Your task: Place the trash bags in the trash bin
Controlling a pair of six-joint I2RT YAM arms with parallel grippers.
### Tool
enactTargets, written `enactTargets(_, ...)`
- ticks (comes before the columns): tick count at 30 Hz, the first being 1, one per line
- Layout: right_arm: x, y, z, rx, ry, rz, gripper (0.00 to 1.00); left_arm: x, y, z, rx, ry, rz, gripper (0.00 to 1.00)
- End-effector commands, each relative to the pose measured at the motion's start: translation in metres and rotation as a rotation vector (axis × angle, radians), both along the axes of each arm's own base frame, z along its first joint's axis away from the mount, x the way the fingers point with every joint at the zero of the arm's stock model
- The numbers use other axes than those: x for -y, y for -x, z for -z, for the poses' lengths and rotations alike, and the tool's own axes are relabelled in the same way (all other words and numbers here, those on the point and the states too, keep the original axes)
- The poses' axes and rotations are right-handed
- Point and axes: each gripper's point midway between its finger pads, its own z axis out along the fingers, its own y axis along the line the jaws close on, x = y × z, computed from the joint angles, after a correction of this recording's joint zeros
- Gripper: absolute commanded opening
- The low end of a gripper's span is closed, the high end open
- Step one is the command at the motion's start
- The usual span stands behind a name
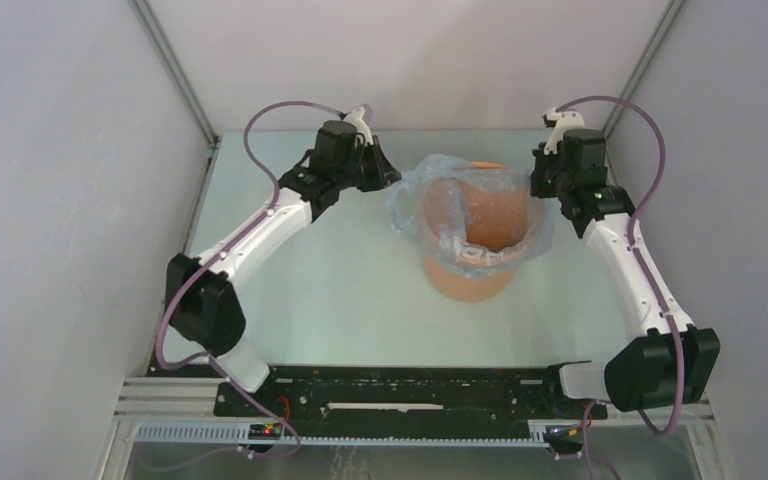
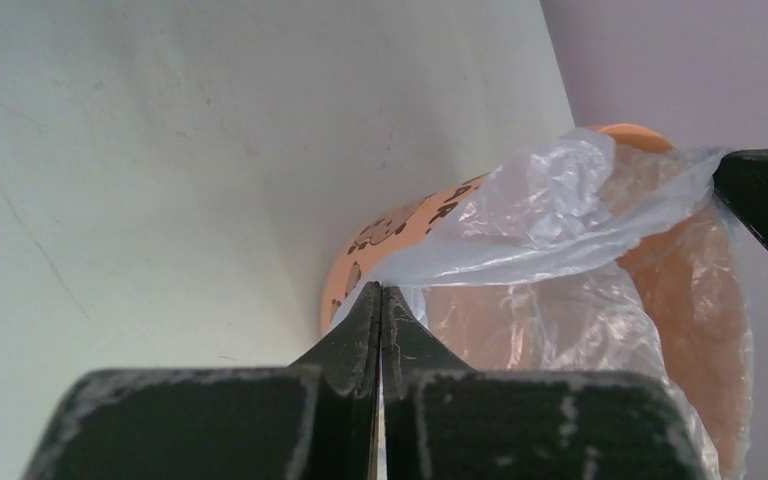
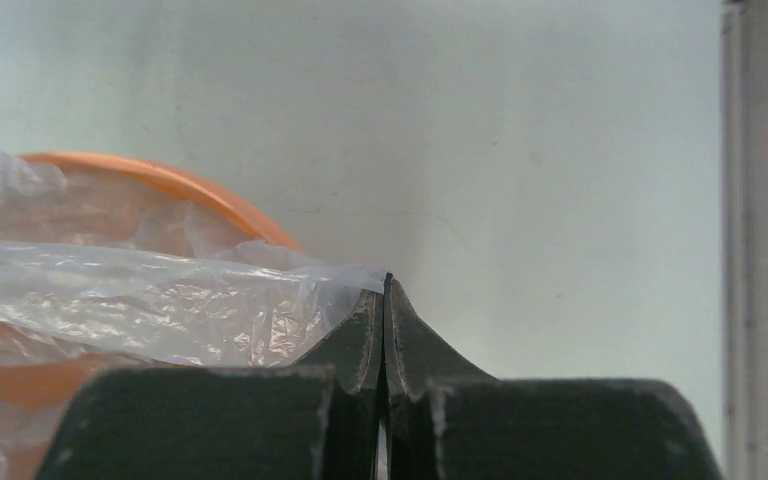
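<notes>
Film of the trash bag [image 1: 412, 197] spans the mouth of the trash bin [image 1: 472, 283], which stands upright at the middle of the table [image 1: 300, 280], between the two arms. Much of the bag hangs inside the bin. Its edge lies over the rim on the near and right sides and stands clear of the rim on the left.

The left gripper [image 2: 380, 292] has its jaws pressed together on a fold of the bag's edge. From the tips the film runs taut to the right, toward the bin. The right gripper [image 3: 387, 283] is likewise clamped on the opposite edge, with the film running left from its tips across the orange rim.

The governing relation is this: the held span runs left to right, along the line joining the two grippers, and the bin's opening lies inboard of both and below them. In the top view the right gripper sits just beside the rim, while the left is somewhat farther out. The coming move therefore appears to call for carrying both edges inward and down.
</notes>
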Motion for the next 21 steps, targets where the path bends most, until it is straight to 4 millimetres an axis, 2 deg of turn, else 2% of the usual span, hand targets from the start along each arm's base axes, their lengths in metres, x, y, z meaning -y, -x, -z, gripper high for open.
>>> enactTargets(1,-0.012,-0.022,-0.026,0.066,-0.249,-0.031,0.0,0.022,-0.008,-0.017,-0.044,0.15,0.025,0.0)
enactTargets(4,-0.022,-0.026,-0.014,0.005,-0.369,-0.054,0.0,0.033,-0.016,-0.012,-0.084,0.188,0.038,0.0)
enactTargets(8,-0.018,-0.027,0.004,-0.075,-0.457,-0.033,0.0,0.045,-0.025,-0.016,-0.123,0.27,0.046,0.0)
enactTargets(11,-0.022,-0.028,0.017,-0.157,-0.557,-0.033,0.02,0.049,-0.03,-0.014,-0.188,0.358,0.035,0.0)
enactTargets(14,-0.026,-0.026,0.042,-0.309,-0.588,-0.017,0.04,0.05,-0.032,-0.004,-0.289,0.47,0.016,0.0)
enactTargets(17,-0.029,-0.024,0.066,-0.42,-0.614,-0.005,0.04,0.056,-0.033,-0.006,-0.364,0.592,0.041,0.0)
enactTargets(21,-0.029,-0.02,0.091,-0.5,-0.643,0.034,0.02,0.052,-0.032,0.009,-0.463,0.635,0.011,0.0)
